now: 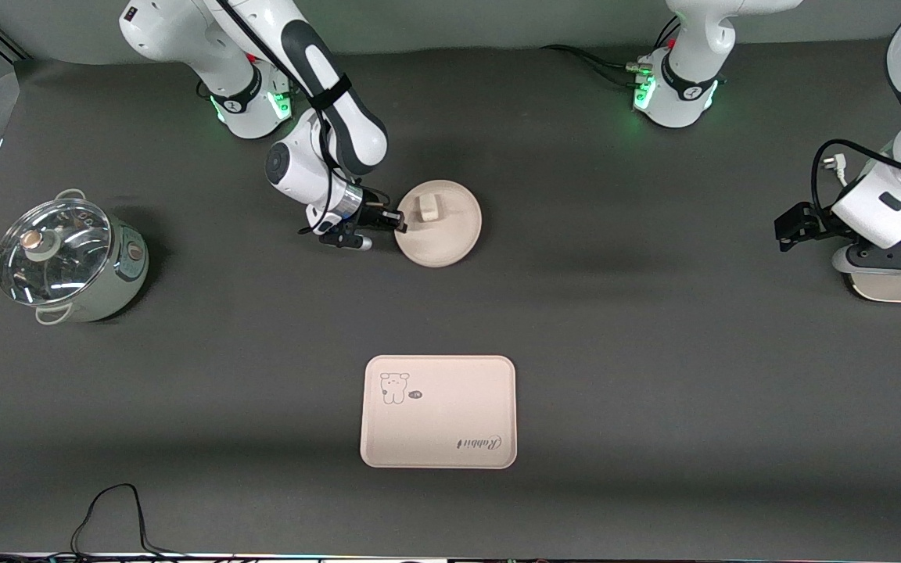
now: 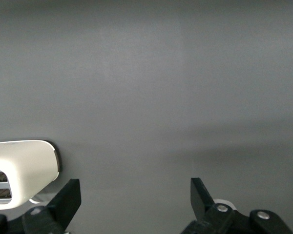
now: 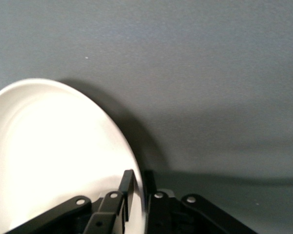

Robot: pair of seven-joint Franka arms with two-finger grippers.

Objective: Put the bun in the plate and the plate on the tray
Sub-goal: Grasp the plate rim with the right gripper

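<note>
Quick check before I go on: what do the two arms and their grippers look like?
Both arms have glossy white shells with dark grey joint sections, black cables along them, and green lights at the bases. The right gripper and left gripper are black, with flat black fingers.

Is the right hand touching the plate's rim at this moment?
Touching. The right wrist view shows the right hand with one finger inside the plate and one outside, pinched on the rim. The front view agrees, with the bun in the plate.

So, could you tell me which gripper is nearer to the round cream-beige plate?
The right gripper: it is shut on the plate rim. The left gripper waits open at its end of the table.
</note>
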